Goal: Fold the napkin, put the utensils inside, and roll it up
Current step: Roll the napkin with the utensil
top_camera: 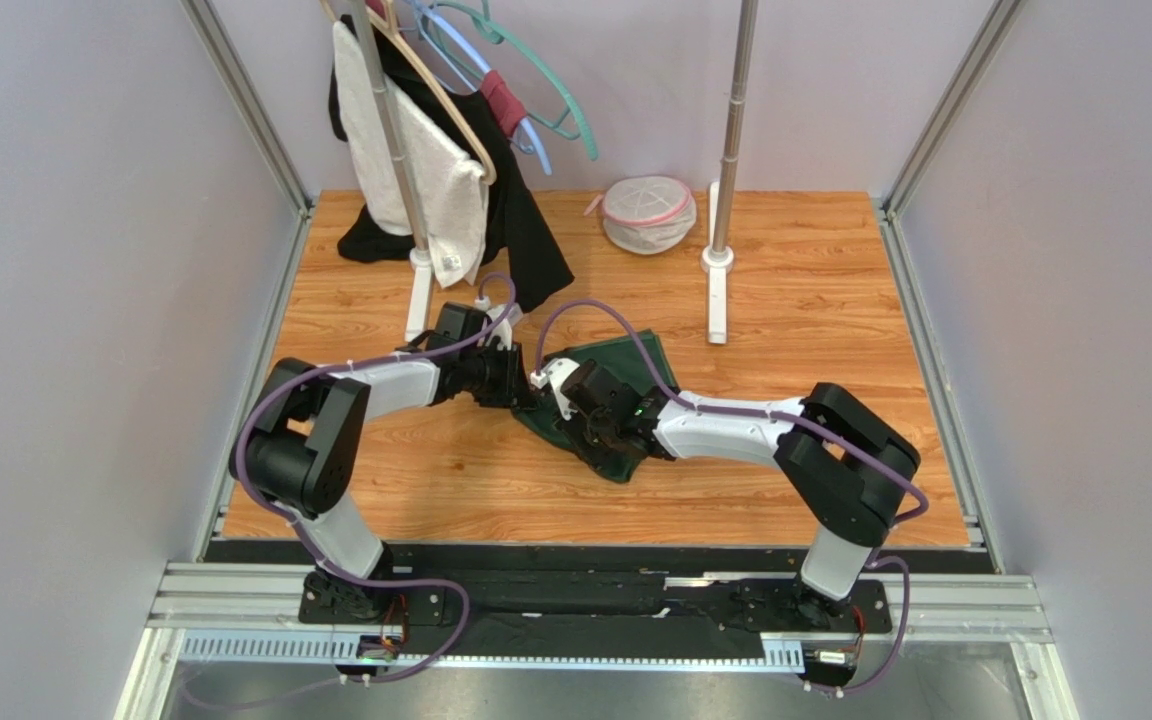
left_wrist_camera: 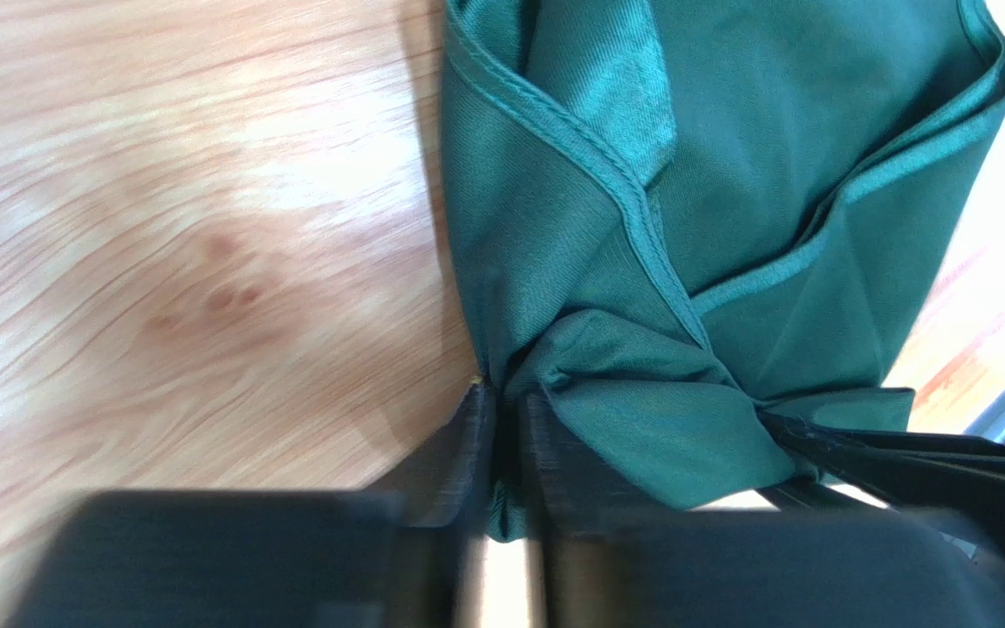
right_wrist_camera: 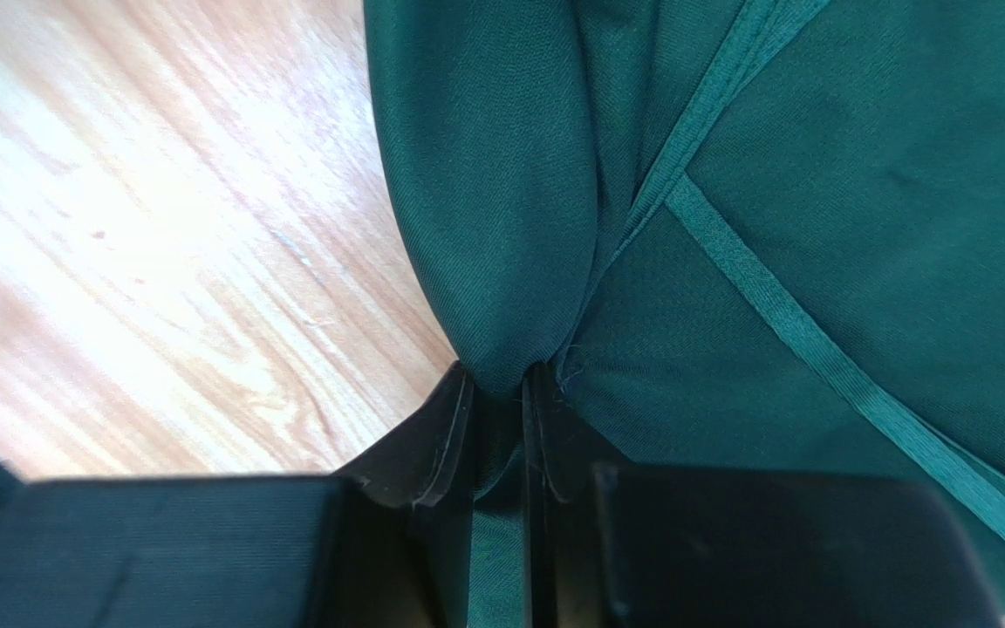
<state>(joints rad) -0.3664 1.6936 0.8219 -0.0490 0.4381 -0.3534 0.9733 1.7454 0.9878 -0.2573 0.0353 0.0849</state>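
Green napkin lies bunched on the wooden table, as I see it from above. Left wrist camera: my left gripper is pinched narrow on a fold. Right wrist camera: my right gripper nips another fold.

Plain dark green napkin, hem slightly lighter; honey-orange wood-grain table; black left hand; black right hand

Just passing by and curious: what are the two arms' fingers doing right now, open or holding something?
Left gripper: fingers closed, pinching the green napkin.
Right gripper: fingers closed, pinching a fold of the same napkin.
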